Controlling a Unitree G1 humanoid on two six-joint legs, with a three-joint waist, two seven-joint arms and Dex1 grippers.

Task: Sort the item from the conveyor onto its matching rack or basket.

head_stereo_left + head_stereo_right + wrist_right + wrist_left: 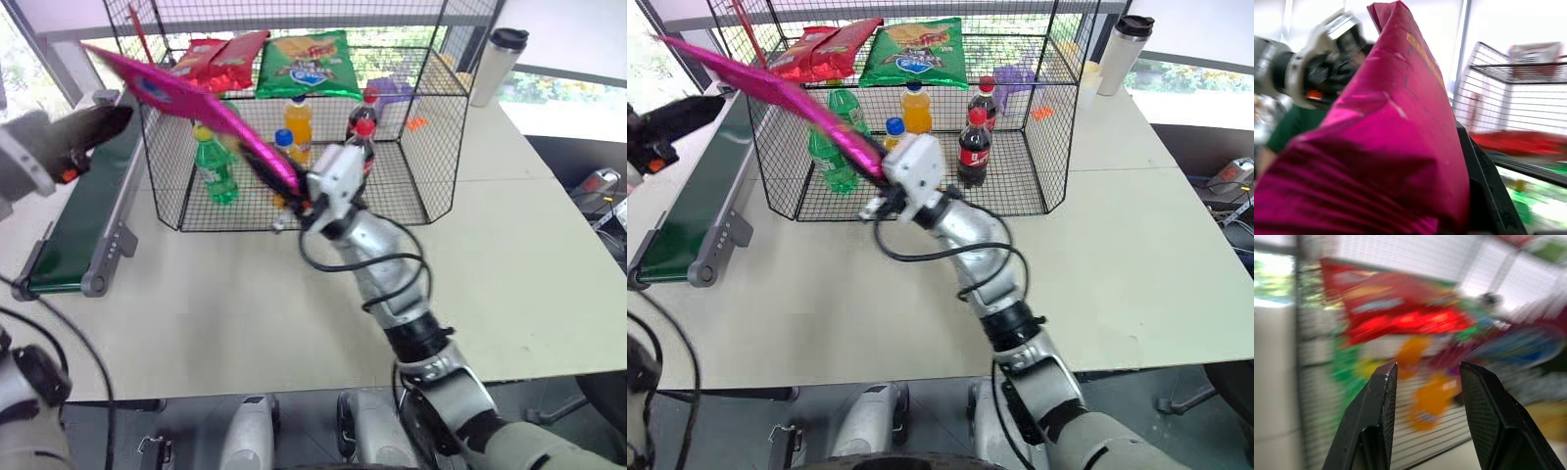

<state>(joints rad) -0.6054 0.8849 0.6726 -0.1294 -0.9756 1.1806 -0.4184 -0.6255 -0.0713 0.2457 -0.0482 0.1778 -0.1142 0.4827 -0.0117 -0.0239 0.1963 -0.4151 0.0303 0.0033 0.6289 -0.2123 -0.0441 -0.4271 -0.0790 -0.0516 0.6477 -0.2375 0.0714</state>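
The right gripper (290,192) is clamped on the lower end of the flat magenta-pink foil snack bag (186,103). The bag's long axis rises towards the left gripper (110,119), whose fingers stand apart, beside the black wire-grid rack (431,147).

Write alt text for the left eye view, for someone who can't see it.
The right gripper holds a magenta snack bag by its lower end, slanting up in front of a black wire rack. The rack's upper shelf carries red chip bags and a green one, with bottles below. The left gripper is above the green conveyor.
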